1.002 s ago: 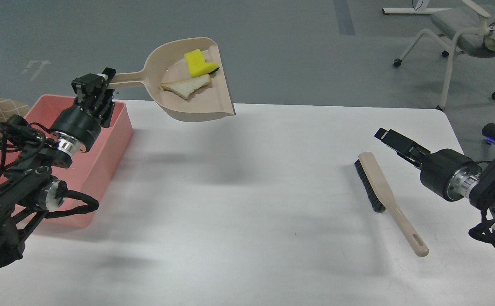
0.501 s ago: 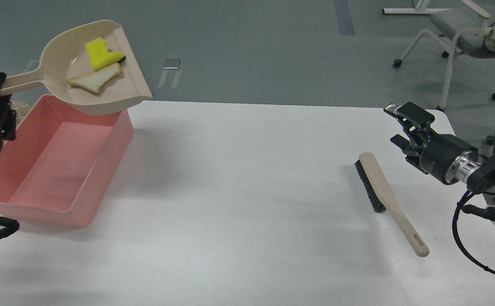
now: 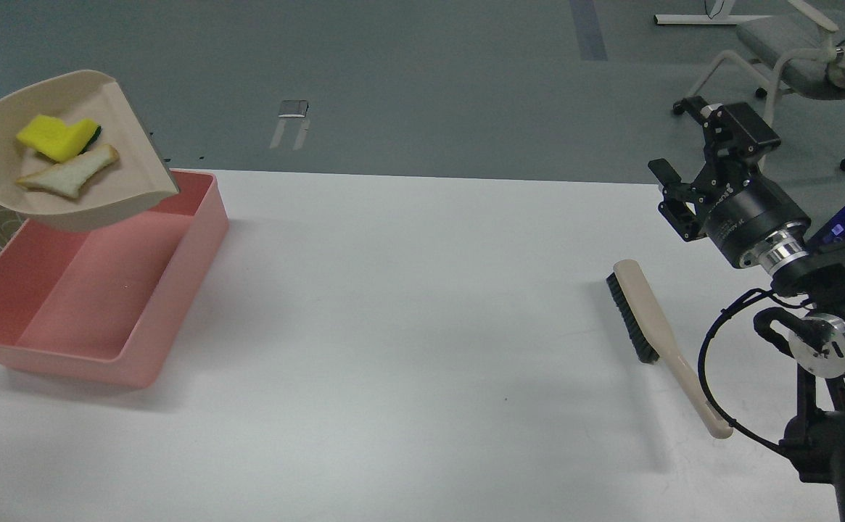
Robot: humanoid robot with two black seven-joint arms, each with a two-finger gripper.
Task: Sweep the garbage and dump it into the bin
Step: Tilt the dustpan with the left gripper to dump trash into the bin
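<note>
A beige dustpan (image 3: 128, 190) hangs tilted above the far end of the pink bin (image 3: 175, 297) at the table's left edge. In the pan lie the garbage scraps: a triangular white bread slice (image 3: 67, 174) and a yellow sponge chunk (image 3: 51, 138) with a dark green backing. The pan's handle runs off the left edge, so my left gripper is out of view. The bin's inside looks bare. My right gripper (image 3: 674, 141) is open and empty, raised above the table's far right corner, beyond the brush.
A beige brush (image 3: 650, 319) with black bristles lies on the white table (image 3: 407, 326) at the right, just left of my right arm. A grey office chair (image 3: 792, 51) stands on the floor at the back right.
The dustpan with both scraps has moved left, to above the bin, and my left gripper has left the view. My right gripper has risen and drawn back to the far right.
</note>
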